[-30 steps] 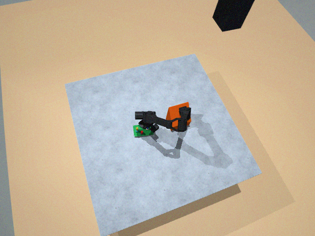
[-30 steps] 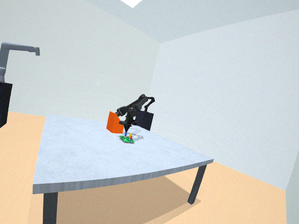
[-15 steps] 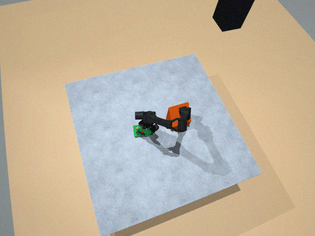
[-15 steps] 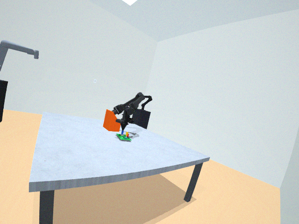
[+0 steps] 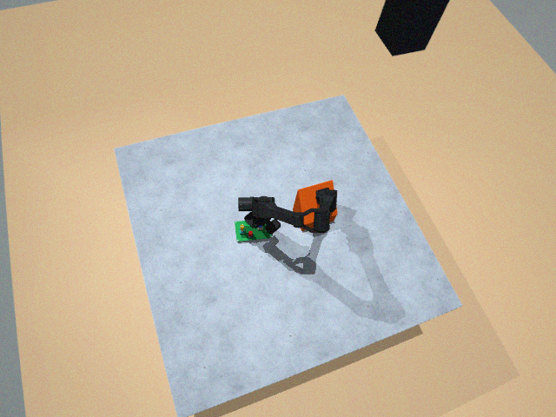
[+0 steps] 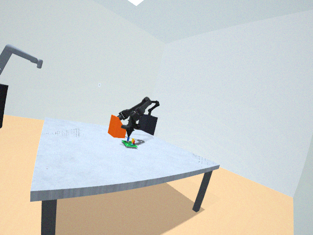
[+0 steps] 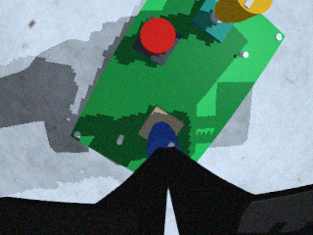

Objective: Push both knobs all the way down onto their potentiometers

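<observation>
The green circuit board (image 5: 241, 239) (image 6: 129, 146) (image 7: 112, 98) stands on the table. My gripper (image 6: 129, 136) (image 7: 165, 155) is shut and holds nothing; its tips are at the top of the blue knob (image 6: 128, 139) (image 7: 162, 136), partly covering it in the wrist view. That knob stands over a brownish potentiometer (image 7: 153, 126); its gap is hard to judge. The yellow knob (image 5: 241, 227) (image 6: 132, 139) (image 7: 261, 6) stands high, with grey shaft showing above the teal potentiometer (image 7: 222, 31). The red knob (image 5: 250, 234) (image 6: 133, 142) (image 7: 157, 35) is over a dark potentiometer (image 7: 161, 58).
An orange block (image 5: 309, 197) (image 6: 116, 127) stands beside the arm, behind the board in the exterior view. Small pale pins (image 7: 245, 55) (image 7: 120, 139) stick up from the board. The arm's shadow crosses the board and the grey table top (image 5: 201, 291) (image 6: 100, 161).
</observation>
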Action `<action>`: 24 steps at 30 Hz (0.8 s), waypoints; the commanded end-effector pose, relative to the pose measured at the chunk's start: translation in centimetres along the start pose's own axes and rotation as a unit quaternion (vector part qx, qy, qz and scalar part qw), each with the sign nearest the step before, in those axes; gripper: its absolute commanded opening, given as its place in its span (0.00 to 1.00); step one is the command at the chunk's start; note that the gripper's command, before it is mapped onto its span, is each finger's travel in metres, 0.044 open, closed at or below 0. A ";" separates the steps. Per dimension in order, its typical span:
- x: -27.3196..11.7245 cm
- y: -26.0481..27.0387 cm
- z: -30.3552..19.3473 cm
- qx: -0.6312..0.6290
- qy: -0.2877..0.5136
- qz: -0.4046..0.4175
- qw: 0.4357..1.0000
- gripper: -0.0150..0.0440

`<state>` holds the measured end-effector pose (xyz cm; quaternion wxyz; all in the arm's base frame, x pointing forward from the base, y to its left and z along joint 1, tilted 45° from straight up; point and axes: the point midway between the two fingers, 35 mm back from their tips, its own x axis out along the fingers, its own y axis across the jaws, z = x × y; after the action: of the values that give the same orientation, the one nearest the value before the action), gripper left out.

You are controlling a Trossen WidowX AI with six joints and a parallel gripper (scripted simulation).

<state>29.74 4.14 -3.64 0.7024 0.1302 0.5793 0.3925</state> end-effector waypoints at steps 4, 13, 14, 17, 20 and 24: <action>0.0 0.1 0.1 -0.007 0.004 0.002 1.000 0.25; -1.4 0.1 0.2 -0.007 0.005 0.002 1.000 0.25; -1.6 0.1 0.2 -0.007 0.005 0.002 1.000 0.25; -1.3 0.2 0.1 -0.004 0.005 0.005 1.000 0.30; -1.3 0.2 0.1 -0.004 0.005 0.005 1.000 0.43; -1.3 0.2 0.1 -0.004 0.005 0.005 1.000 0.61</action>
<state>29.71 3.36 -2.53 0.6985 0.1281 0.5799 0.3992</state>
